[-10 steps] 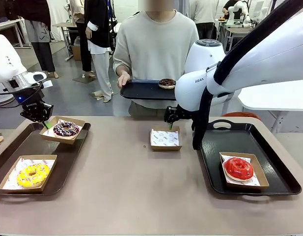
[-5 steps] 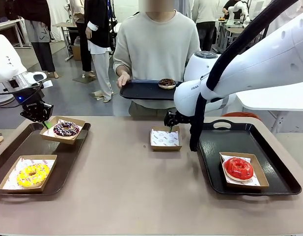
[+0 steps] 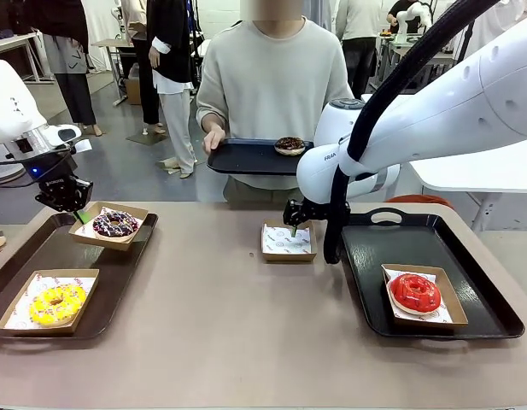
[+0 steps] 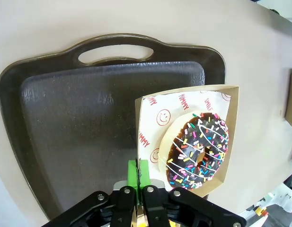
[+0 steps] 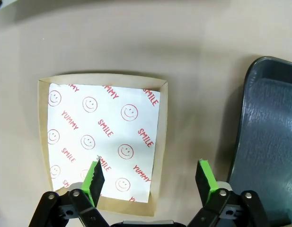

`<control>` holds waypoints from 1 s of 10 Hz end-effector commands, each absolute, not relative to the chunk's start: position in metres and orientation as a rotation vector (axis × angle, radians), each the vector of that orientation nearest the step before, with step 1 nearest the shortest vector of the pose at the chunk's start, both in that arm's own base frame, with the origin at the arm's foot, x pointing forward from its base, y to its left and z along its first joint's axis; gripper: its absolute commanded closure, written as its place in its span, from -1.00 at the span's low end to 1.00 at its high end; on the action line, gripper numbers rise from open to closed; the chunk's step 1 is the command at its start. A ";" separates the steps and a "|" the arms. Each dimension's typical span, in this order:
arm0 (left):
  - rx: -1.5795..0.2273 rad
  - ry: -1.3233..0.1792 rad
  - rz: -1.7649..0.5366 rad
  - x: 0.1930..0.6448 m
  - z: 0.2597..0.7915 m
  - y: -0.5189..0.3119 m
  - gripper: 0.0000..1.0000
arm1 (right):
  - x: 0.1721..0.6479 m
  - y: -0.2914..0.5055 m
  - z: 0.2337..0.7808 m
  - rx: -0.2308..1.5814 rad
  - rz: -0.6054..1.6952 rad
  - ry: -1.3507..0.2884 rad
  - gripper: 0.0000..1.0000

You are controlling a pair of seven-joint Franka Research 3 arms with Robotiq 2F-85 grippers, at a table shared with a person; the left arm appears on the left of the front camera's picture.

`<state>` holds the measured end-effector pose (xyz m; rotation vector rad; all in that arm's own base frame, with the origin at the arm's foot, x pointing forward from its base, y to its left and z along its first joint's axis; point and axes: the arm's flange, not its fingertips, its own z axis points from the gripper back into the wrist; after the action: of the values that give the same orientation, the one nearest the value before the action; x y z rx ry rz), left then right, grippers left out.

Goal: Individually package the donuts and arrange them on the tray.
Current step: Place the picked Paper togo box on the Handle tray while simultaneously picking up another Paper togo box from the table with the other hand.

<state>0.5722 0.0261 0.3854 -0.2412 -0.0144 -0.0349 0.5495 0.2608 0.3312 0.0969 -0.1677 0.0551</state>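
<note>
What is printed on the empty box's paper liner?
Red smiley faces with "SMILE" and "YUMMY" on white paper liner, clearest in the right wrist view.

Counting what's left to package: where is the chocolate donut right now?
In the front view the chocolate donut sits on the black tray the person holds at the far side, beyond the empty paper box.

My table [image 3: 220, 325] is tan and bare down the middle. Directly on it lie a dark tray [image 3: 41, 252] at my left, a black tray [image 3: 468, 282] at my right, and between them, toward the far edge, an empty paper-lined box [image 3: 288, 242]. A small dark speck [image 3: 251, 254] sits just left of that box.
</note>
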 end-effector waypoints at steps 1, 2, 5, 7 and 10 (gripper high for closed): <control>-0.229 -0.011 -0.033 0.574 0.388 0.026 0.98 | 0.549 0.260 0.333 0.103 0.053 -0.182 -1.00; -0.229 -0.011 -0.033 0.574 0.388 0.026 0.98 | 0.549 0.260 0.333 0.103 0.053 -0.182 -1.00; -0.229 -0.011 -0.033 0.574 0.388 0.026 0.98 | 0.549 0.260 0.333 0.103 0.053 -0.182 -1.00; -0.194 -0.013 -0.030 0.570 0.386 0.022 0.98 | 0.550 0.258 0.331 0.105 0.059 -0.173 -1.00; -0.119 -0.006 0.000 0.565 0.386 0.012 0.98 | 0.548 0.259 0.331 0.102 0.074 -0.185 -1.00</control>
<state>0.5709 0.0189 0.3836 -0.1614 0.0068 -0.0301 0.5497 0.2603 0.3322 0.0970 -0.1713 0.0618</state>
